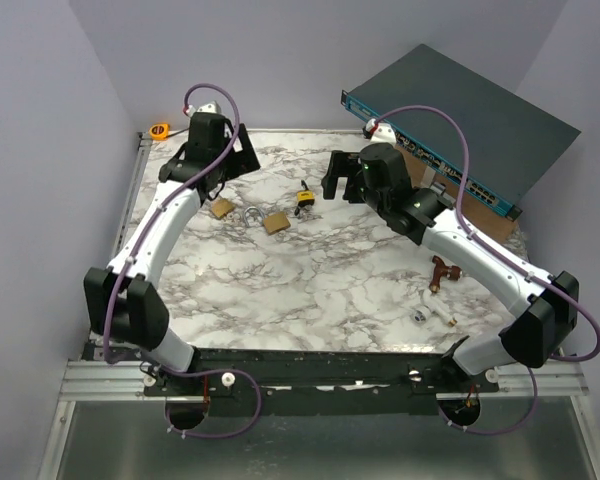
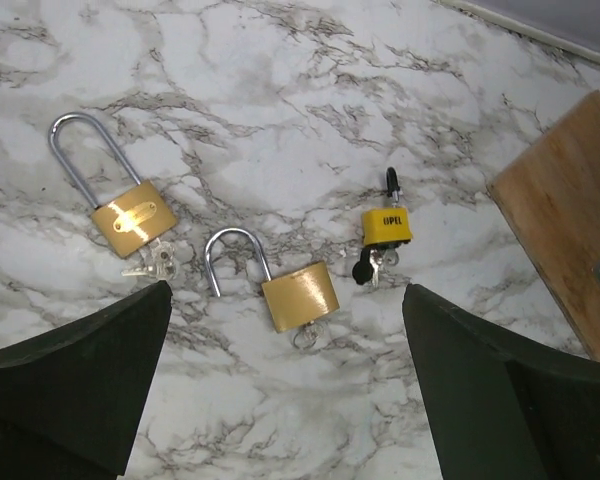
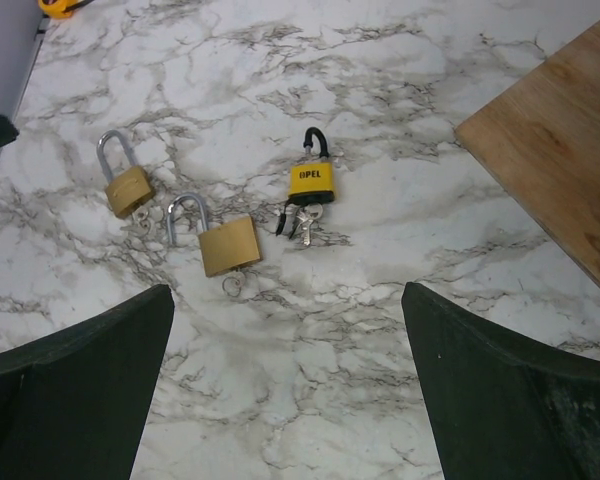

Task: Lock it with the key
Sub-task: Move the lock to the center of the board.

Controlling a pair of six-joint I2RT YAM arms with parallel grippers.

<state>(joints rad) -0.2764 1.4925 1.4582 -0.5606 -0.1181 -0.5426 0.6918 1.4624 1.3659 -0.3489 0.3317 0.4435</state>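
Hovering near the worktop's [image 1: 310, 290] far edge: left gripper [image 2: 285, 330] and right gripper [image 3: 285, 300], fingers spread, holding nothing. Yellow padlock [image 3: 311, 180], keys [image 3: 298, 222] at its base, lies between them.

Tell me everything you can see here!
Long padlock: 1, brass, left of the row, keys at its base.
Short padlock: 1, brass, middle, shackle open.
Yellow padlock: 1, black shackle, right of the row, keys at its base.
Tape measure: 1, orange, far left corner.
Switch: 1, dark, far right, on the board.
Board: 1, brown wood, far right.
Pipe fitting: 1, copper-brown, right side.
Small bits: 2, near the fitting.
Table: 1, white-grey marble.
Left gripper: 1, black, open, facing the padlocks.
Right gripper: 1, black, open, facing the padlocks.
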